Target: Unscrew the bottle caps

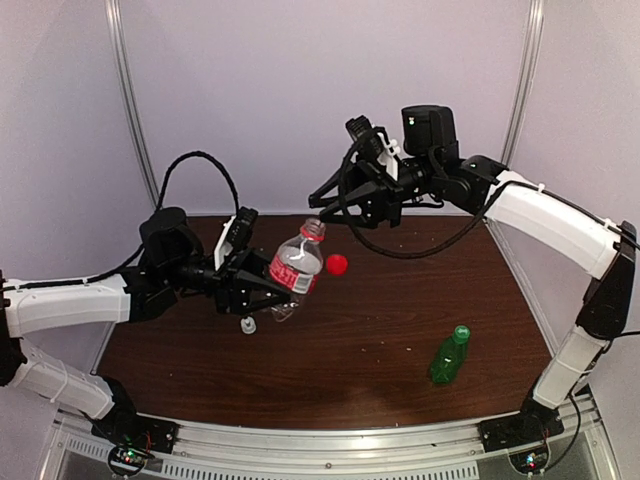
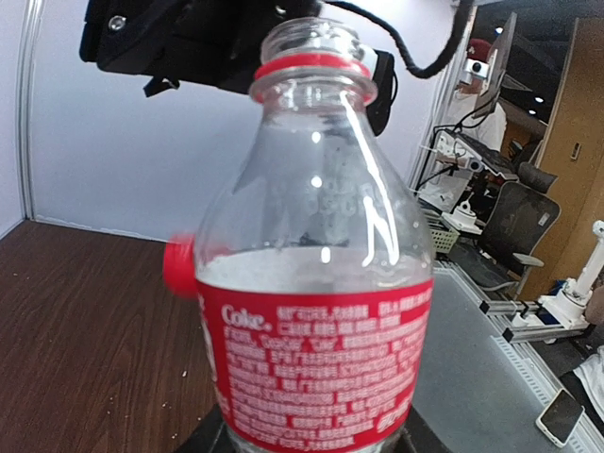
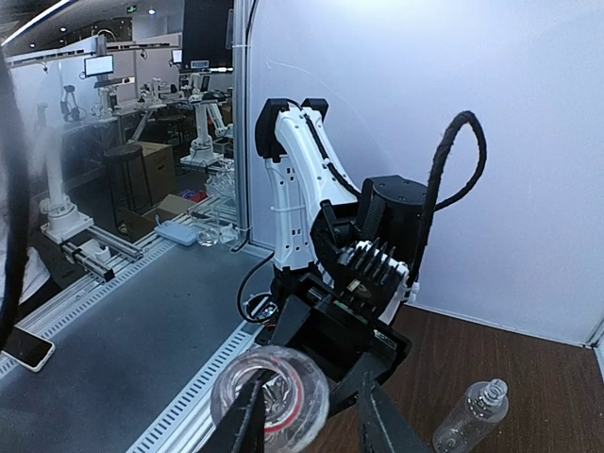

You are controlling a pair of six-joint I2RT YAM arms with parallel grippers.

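Left gripper (image 1: 264, 284) pinches the Coke bottle (image 1: 296, 268); right gripper (image 1: 322, 203) spread; mid-frame, loose red cap (image 1: 337, 264) may bounce off the table (image 1: 380, 335).

Dark wood-grain table (image 1: 380, 330), small green bottle (image 1: 447, 358) near its right front with green cap (image 1: 461, 331) on, small clear bottle (image 3: 472, 415) standing toward the left, no cap on it, round red cap (image 1: 337, 264) mid-table, resting or airborne unclear.
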